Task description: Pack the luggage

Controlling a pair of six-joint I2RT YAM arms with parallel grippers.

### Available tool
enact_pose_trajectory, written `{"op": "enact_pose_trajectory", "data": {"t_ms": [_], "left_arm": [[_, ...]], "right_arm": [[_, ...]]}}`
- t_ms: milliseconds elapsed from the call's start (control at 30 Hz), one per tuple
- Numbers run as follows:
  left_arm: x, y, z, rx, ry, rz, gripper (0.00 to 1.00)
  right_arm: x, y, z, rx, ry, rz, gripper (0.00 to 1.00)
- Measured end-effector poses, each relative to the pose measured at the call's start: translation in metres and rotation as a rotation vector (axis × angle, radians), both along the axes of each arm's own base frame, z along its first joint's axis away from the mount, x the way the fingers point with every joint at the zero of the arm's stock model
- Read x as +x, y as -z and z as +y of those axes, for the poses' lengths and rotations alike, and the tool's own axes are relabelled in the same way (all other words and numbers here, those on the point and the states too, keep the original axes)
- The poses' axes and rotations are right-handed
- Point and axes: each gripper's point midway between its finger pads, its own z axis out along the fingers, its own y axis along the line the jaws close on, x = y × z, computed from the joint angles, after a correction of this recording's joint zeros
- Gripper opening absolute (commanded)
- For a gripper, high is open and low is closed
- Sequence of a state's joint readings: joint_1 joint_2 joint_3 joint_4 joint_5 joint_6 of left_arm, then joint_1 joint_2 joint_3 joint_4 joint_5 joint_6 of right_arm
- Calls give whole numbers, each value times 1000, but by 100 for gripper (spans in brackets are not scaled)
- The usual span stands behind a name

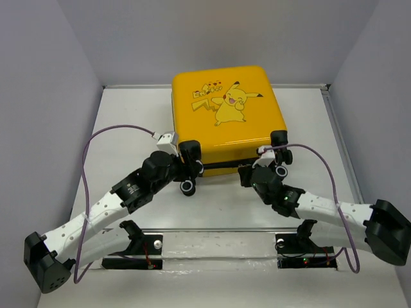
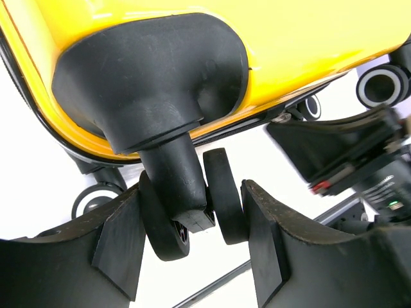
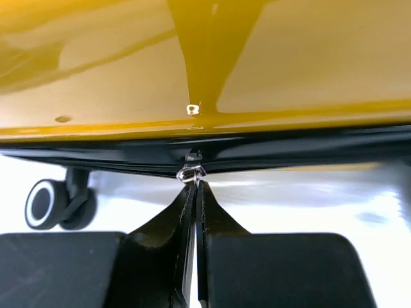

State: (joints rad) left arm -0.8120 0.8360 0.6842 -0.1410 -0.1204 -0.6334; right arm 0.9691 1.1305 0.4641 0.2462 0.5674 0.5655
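The luggage [image 1: 228, 109] lies flat and closed at the back middle of the table, Pikachu lid up. My left gripper [image 1: 191, 168] is at its near left corner. In the left wrist view the gripper [image 2: 192, 212] straddles a black double wheel [image 2: 225, 192] under the yellow shell [image 2: 289, 38], with both pads against the wheel's sides. My right gripper [image 1: 247, 172] is at the near edge. In the right wrist view it [image 3: 194, 192] is shut on the silver zipper pull [image 3: 191, 173] on the black zipper line below the shell [image 3: 289, 58].
White table [image 1: 128, 115] with grey walls on the left, right and back. Another wheel [image 3: 45, 204] shows to the left of the right gripper. The right arm's wrist [image 2: 347, 147] is close beside the left gripper. Purple cables loop over both arms.
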Motion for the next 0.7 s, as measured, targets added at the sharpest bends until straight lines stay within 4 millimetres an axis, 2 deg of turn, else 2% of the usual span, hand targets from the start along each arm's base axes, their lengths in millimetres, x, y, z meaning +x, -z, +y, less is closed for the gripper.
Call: {"op": "enact_pose_trajectory", "data": {"t_ms": [100, 167, 300, 333, 400, 467, 500, 600, 700], "left_arm": [[0, 0, 1, 10, 1, -1, 6], [-1, 0, 0, 9, 7, 1, 6], [-1, 3, -9, 13, 39, 27, 6], [0, 3, -11, 20, 48, 39, 6], [1, 3, -16, 30, 61, 61, 6], [2, -1, -22, 37, 85, 86, 6], [3, -2, -23, 51, 90, 86, 6], [10, 0, -3, 137, 40, 98, 6], [15, -2, 9, 168, 4, 79, 6]], "right_arm": [[-1, -6, -20, 20, 27, -12, 7], [-2, -10, -21, 24, 14, -20, 7], [-8, -1, 1, 6, -94, 4, 7], [-9, 4, 10, -7, -119, 11, 7], [-12, 3, 48, -22, -202, 6, 7], [-27, -5, 112, -14, -351, -22, 7], [-30, -10, 131, -5, -379, -40, 7], [-26, -5, 162, 20, -406, -66, 7], [-23, -9, 178, 66, -429, -92, 7]]}}
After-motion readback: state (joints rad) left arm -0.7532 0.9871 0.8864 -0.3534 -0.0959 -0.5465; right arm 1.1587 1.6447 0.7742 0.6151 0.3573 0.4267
